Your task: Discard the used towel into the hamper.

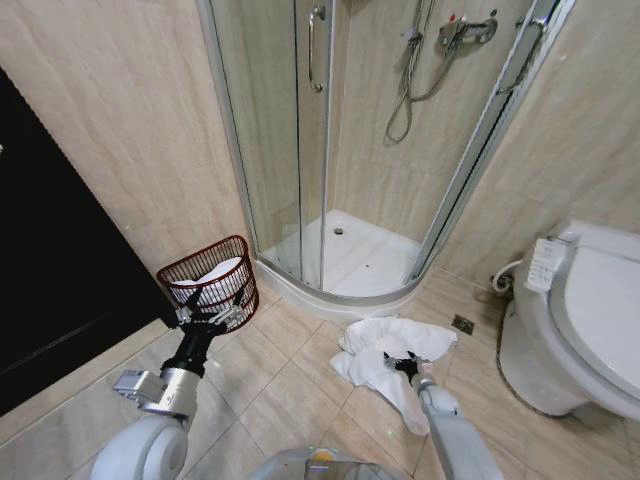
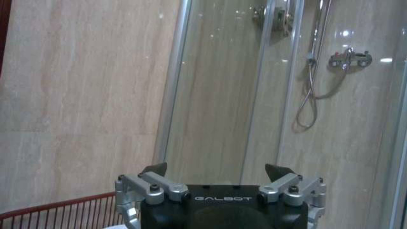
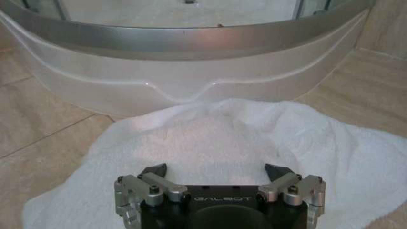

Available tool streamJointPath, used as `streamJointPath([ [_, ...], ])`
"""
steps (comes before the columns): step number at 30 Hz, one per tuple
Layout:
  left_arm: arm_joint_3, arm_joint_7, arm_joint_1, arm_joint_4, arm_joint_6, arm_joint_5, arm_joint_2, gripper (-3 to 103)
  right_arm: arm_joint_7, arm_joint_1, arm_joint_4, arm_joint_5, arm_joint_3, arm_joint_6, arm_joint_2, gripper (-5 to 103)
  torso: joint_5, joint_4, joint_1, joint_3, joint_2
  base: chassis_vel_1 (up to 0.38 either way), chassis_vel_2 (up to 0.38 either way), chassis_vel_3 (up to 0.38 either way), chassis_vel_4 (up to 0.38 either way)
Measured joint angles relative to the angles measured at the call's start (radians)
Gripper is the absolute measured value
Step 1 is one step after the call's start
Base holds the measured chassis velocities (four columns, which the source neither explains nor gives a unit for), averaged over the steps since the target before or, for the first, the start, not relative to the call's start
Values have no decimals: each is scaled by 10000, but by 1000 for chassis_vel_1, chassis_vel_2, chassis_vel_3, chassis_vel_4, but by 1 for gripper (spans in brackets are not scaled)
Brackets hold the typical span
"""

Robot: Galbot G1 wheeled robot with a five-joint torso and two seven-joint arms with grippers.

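Crumpled white towel (image 1: 392,352) on floor, long axis toward shower tray (image 1: 352,262).

A home or hotel bathroom: beige stone tiles cover the walls and floor, a curved glass shower stall (image 1: 350,150) with hose and mixer stands far centre, and a white toilet (image 1: 580,320) sits right.

- "GALBOT", in pale capitals, stands on the black body of the left gripper (image 2: 216,172), between its silver finger mounts.
- The same "GALBOT" stands on the black body of the right gripper (image 3: 216,171).
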Motion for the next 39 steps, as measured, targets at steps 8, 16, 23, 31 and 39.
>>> streamJointPath([
  [8,0,0,0,0,-1,0,0,100,146,372,-741,-378,9,-395,-126,100,-1,2,-85,-265,-347,0,0,0,0],
  [16,0,0,0,0,0,0,0,100,-33,370,-893,-130,76,-575,-192,100,-1,1,-161,-454,-612,0,0,0,0],
  [23,0,0,0,1,-1,0,0,100,-174,183,-682,-17,104,-367,-243,82,2,1,-165,-468,-630,0,0,0,0],
  [31,0,0,0,0,0,0,0,100,-234,-51,-272,128,242,-273,-311,58,2,1,-153,-443,-594,0,0,0,0],
  [39,0,0,0,0,0,0,0,100,-272,-434,344,41,464,84,-267,38,1,1,-143,-424,-567,0,0,0,0],
])
